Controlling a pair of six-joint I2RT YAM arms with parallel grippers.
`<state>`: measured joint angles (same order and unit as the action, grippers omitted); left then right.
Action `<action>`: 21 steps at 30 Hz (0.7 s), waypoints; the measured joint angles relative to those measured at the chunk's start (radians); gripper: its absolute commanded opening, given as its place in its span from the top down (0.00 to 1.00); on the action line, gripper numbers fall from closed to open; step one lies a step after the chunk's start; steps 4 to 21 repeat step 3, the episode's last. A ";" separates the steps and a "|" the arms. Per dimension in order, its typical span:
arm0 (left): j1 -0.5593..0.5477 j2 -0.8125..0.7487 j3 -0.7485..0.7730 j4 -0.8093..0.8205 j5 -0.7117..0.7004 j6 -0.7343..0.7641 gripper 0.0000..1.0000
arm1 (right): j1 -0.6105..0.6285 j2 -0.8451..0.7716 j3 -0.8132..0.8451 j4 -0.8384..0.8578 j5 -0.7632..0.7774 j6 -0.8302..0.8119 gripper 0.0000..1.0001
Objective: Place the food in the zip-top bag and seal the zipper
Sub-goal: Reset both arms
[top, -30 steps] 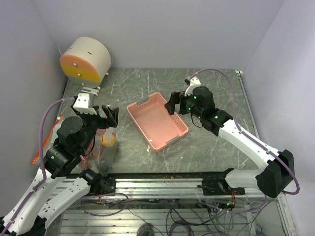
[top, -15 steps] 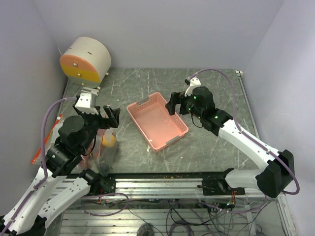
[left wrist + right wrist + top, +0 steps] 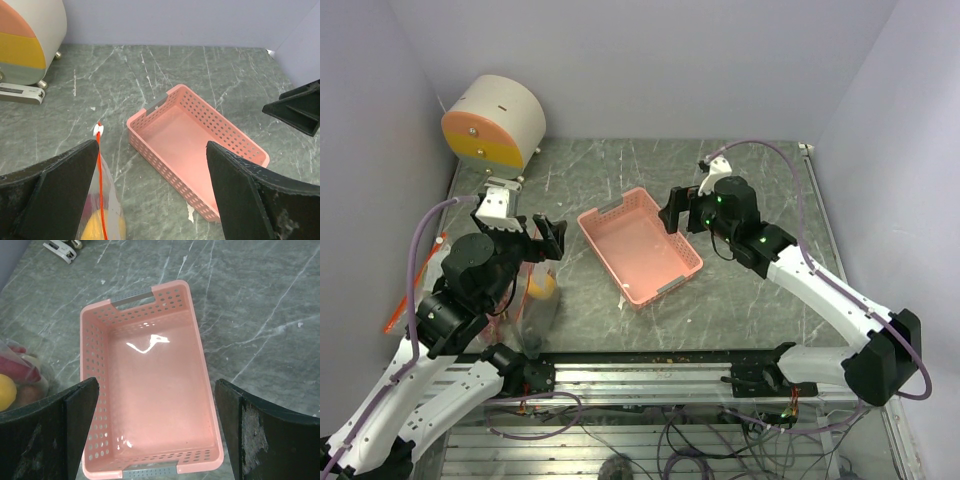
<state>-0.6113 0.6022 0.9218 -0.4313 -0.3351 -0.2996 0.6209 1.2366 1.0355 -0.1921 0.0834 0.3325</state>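
Note:
The clear zip-top bag (image 3: 532, 305) lies at the table's near left with the food inside it: an orange-yellow fruit (image 3: 542, 286) and a magenta piece (image 3: 90, 206) show through the plastic. In the left wrist view the zipper (image 3: 101, 190) runs as one thin orange-red line with a white slider (image 3: 99, 129) at its far end. My left gripper (image 3: 548, 240) is open and empty high above the bag's far end. My right gripper (image 3: 671, 211) is open and empty above the pink basket (image 3: 640, 245). The bag's edge also shows in the right wrist view (image 3: 20, 374).
The pink basket (image 3: 150, 390) is empty and stands slantwise mid-table. A round white and orange device (image 3: 495, 122) stands at the back left. A small white scrap (image 3: 190, 213) lies by the basket's near corner. Purple walls close in the left, back and right.
My left gripper has drifted slightly to the right above the bag. The right arm, bag and basket have barely moved.

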 measured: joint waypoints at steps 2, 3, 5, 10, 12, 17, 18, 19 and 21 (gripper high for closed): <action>0.000 0.000 -0.001 0.000 0.000 0.000 0.00 | 0.000 0.000 -0.002 0.000 0.000 0.000 0.00; 0.000 0.000 -0.001 0.000 0.000 0.000 0.00 | 0.000 0.000 -0.003 0.000 0.000 0.000 0.00; 0.000 0.000 -0.001 0.000 0.000 0.000 0.00 | 0.000 0.000 -0.003 0.000 0.000 0.000 0.00; 0.000 0.000 -0.001 0.000 0.000 0.000 0.00 | 0.000 0.000 -0.003 0.000 0.000 0.000 0.00; 0.000 0.000 -0.001 0.000 0.000 0.000 0.00 | 0.000 0.000 -0.003 0.000 0.000 0.000 0.00; 0.000 0.000 -0.001 0.000 0.000 0.000 0.00 | 0.000 0.000 -0.003 0.000 0.000 0.000 0.00; 0.000 0.000 -0.001 0.000 0.000 0.000 0.00 | 0.000 0.000 -0.003 0.000 0.000 0.000 0.00; 0.000 0.000 -0.001 0.000 0.000 0.000 0.00 | 0.000 0.000 -0.003 0.000 0.000 0.000 0.00; 0.000 0.000 -0.001 0.000 0.000 0.000 0.00 | 0.000 0.000 -0.003 0.000 0.000 0.000 0.00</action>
